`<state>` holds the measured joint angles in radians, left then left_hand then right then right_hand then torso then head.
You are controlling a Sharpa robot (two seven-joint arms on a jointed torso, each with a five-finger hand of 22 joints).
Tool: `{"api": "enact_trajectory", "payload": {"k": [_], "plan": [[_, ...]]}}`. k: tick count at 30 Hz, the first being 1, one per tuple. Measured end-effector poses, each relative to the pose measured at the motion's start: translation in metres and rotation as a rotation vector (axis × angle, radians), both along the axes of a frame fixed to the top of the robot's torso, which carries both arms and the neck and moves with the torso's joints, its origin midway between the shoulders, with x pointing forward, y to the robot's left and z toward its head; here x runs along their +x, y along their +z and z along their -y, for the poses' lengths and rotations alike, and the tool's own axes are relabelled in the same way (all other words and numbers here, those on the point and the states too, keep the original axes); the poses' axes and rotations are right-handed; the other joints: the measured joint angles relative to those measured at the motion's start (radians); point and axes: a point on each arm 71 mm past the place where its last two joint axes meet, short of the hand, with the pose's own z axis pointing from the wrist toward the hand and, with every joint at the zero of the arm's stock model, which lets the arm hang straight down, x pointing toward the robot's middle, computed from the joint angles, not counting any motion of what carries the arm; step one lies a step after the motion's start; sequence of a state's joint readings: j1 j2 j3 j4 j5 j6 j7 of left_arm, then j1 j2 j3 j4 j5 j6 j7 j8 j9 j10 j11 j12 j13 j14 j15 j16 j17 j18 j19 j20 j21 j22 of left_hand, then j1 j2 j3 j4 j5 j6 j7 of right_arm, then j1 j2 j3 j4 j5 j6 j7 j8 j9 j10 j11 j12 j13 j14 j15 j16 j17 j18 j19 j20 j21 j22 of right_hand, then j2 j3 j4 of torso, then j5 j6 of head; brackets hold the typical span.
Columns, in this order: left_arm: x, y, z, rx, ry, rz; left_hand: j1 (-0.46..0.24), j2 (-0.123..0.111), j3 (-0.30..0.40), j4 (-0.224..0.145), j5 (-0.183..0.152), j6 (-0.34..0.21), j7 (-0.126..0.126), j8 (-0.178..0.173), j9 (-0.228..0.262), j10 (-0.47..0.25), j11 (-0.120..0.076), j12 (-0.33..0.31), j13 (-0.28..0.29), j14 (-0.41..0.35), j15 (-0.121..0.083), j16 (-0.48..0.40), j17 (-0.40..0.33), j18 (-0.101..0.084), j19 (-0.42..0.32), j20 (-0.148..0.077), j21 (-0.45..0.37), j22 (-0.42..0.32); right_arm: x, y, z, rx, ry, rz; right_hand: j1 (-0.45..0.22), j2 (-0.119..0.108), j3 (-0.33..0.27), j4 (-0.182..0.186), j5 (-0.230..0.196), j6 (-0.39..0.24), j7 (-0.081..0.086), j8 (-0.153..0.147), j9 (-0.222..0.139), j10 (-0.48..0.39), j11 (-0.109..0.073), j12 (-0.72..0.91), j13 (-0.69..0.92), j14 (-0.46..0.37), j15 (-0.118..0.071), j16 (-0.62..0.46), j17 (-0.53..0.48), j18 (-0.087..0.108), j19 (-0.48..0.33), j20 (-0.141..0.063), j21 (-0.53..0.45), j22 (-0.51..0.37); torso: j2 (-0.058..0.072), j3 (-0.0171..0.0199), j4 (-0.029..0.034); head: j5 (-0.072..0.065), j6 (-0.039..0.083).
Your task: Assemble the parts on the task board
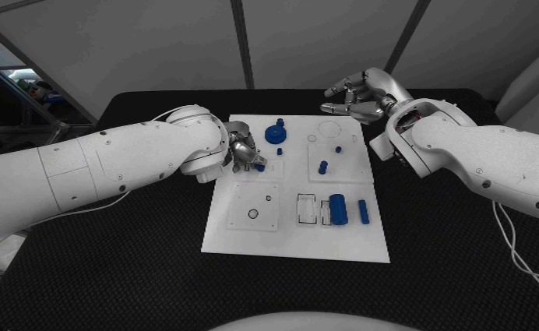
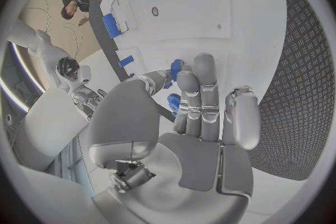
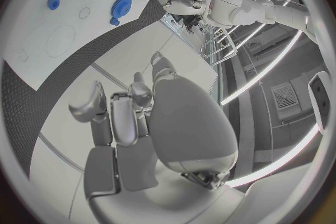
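The white task board (image 1: 294, 230) lies mid-tabletop, long axis running from near edge to far edge. A blue part (image 1: 258, 166) near the board's left edge is pinched by the left hand (image 1: 244, 153). The right hand (image 1: 361, 95) hovers past the board's far right corner, fingers loosely curled, holding nothing.

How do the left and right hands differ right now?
The left hand is low over the task board, fingers closed around a small blue part; the right hand holds nothing. The left hand sits at the board's left edge; the right hand is raised beyond its far edge, fingers loosely curled. Both are silver, on white arms.
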<state>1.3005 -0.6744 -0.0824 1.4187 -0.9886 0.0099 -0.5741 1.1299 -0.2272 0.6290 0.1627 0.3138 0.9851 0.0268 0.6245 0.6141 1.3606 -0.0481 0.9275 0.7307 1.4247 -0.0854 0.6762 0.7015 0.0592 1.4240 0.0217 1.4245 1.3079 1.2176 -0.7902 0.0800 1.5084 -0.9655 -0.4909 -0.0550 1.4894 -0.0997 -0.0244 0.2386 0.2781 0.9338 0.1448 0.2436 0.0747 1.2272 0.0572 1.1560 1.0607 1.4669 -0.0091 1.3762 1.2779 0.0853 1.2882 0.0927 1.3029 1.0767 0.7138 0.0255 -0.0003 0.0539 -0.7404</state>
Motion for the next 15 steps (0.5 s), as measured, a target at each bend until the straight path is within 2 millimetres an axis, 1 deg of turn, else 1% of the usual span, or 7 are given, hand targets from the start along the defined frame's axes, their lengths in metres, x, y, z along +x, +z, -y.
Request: {"api": "enact_trajectory", "payload": {"k": [5, 8, 9, 15], "plan": [[-0.0003, -0.0005, 0.0006, 0.007, -0.002, 0.012, 0.000, 0.000, 0.002, -0.002, 0.007, 0.000, 0.000, 0.000, 0.000, 0.000, 0.000, 0.000, -0.001, 0.000, 0.000, 0.000, 0.001, 0.000, 0.000, 0.000, 0.000, 0.000, 0.0001, -0.0002, 0.0001, 0.000, 0.000, -0.001, -0.002, 0.002, 0.000, 0.000, 0.000, 0.000, 0.000, 0.000, -0.001, 0.000, 0.000, 0.000, -0.001, 0.000, 0.000, 0.000, 0.000, 0.000, 0.000, 0.000, -0.004, 0.000, 0.000, 0.0000, 0.0000, 0.000, 0.000], [-0.0005, -0.0005, 0.0009, 0.010, -0.004, 0.019, -0.005, -0.005, 0.004, -0.004, 0.007, 0.001, 0.002, 0.000, 0.000, 0.003, 0.000, -0.001, -0.003, 0.000, 0.000, 0.000, 0.001, 0.000, 0.000, -0.001, 0.000, 0.000, 0.0002, -0.0002, 0.0002, -0.001, 0.000, -0.001, -0.004, 0.004, 0.000, 0.000, 0.000, 0.000, 0.000, 0.000, -0.001, 0.000, 0.000, 0.000, -0.001, 0.000, 0.000, 0.000, 0.000, 0.000, 0.000, 0.000, -0.004, 0.000, 0.000, 0.0002, 0.0000, -0.001, 0.000], [-0.0006, -0.0006, 0.0009, 0.011, -0.005, 0.021, -0.009, -0.001, 0.004, -0.004, 0.007, 0.001, 0.002, 0.000, 0.000, 0.003, 0.000, -0.005, -0.004, 0.000, 0.000, 0.000, 0.001, 0.000, 0.004, -0.004, 0.000, 0.000, 0.0002, -0.0003, 0.0002, -0.001, 0.000, -0.001, -0.004, 0.004, 0.000, 0.000, 0.000, 0.000, 0.000, 0.000, -0.001, 0.000, 0.000, 0.000, -0.001, 0.000, 0.000, 0.000, 0.000, 0.000, 0.000, 0.000, -0.004, 0.000, 0.000, 0.0003, 0.0000, -0.001, 0.000], [-0.0009, -0.0005, 0.0009, 0.018, -0.007, 0.031, -0.009, -0.002, 0.004, -0.004, 0.012, 0.005, -0.002, 0.000, 0.000, 0.003, 0.000, -0.006, -0.005, 0.000, 0.000, 0.000, 0.001, 0.000, 0.004, -0.004, 0.004, 0.000, 0.0003, -0.0003, 0.0003, -0.001, 0.000, -0.001, -0.004, 0.004, 0.000, 0.000, 0.000, 0.000, 0.000, 0.000, -0.001, 0.000, 0.000, 0.000, -0.001, 0.000, 0.000, 0.000, 0.000, 0.000, 0.000, 0.000, -0.004, -0.001, 0.000, 0.0005, 0.0000, -0.001, 0.000]]}}
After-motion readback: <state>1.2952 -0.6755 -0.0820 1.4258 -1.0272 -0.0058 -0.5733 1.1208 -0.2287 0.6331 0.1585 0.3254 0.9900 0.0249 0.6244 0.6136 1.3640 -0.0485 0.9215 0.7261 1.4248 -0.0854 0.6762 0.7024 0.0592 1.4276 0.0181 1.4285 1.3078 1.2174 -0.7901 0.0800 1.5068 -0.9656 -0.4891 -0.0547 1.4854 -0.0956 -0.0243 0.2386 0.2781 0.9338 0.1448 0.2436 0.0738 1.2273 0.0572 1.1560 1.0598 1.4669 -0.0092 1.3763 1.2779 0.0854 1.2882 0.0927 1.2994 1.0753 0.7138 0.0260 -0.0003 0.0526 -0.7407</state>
